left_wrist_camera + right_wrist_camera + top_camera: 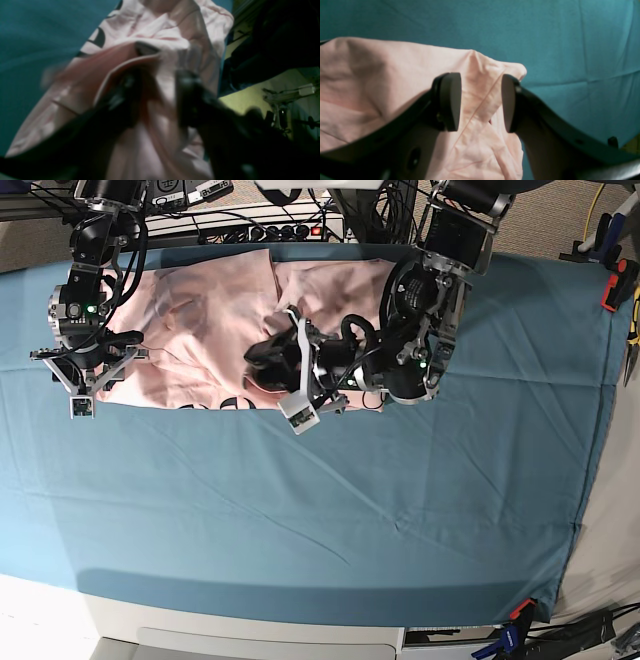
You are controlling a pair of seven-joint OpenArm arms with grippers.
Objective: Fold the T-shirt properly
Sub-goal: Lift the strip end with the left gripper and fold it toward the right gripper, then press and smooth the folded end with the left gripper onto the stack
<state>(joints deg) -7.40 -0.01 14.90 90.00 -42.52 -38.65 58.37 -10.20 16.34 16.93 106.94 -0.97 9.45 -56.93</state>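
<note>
Teal cloth [330, 500] covers the table. Left claw [155, 92] has its jaws parted around a pink fold, grip unclear. Right claw [481, 102] gapes open over the shirt's corner. T-shirt [210, 320] lies along the table's far edge.

T-shirt [210, 305]: pale pink, with black printed lettering showing along its near edge and in the left wrist view.
Cloth on the bench [330, 500]: plain teal, creased, no pattern.
Right tool [481, 102]: matte black arms with dark grey oblong pads.
Left tool [155, 97]: black, blurred.
Clamp at the bench's near corner [520, 612]: red and black.
</note>
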